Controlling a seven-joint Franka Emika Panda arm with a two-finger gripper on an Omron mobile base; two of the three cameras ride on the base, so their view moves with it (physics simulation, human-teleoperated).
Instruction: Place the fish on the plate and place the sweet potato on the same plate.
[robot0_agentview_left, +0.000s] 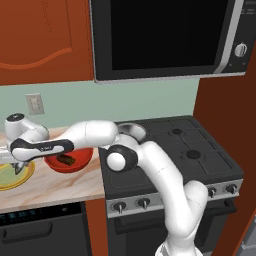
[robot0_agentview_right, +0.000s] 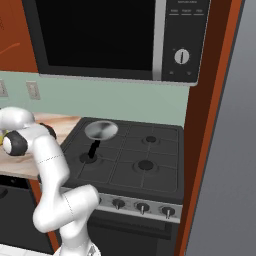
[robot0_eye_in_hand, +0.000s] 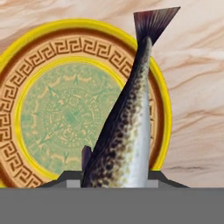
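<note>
gripper (robot0_agentview_left: 19, 167): closed on fish, hanging over the plate at counter's left end
fish (robot0_eye_in_hand: 124, 131): clamped between the jaws, tail pointing away from the hand, body above plate's right side; cannot tell if it touches
plate (robot0_eye_in_hand: 65, 113): flat on counter, under the hand
potato (robot0_agentview_left: 65, 160): lying in red bowl (robot0_agentview_left: 80, 161), just right of plate
counter (robot0_agentview_left: 55, 185): marbled, left of stove (robot0_agentview_left: 165, 155)
pan (robot0_agentview_right: 101, 131): on stove's back left burner

Just ahead of the claw, the fish (robot0_eye_in_hand: 124, 131) is dark-speckled grey with a silvery belly and purplish tail, over the plate (robot0_eye_in_hand: 26, 87) with yellow rim, orange-brown meander band, pale green patterned centre
</note>
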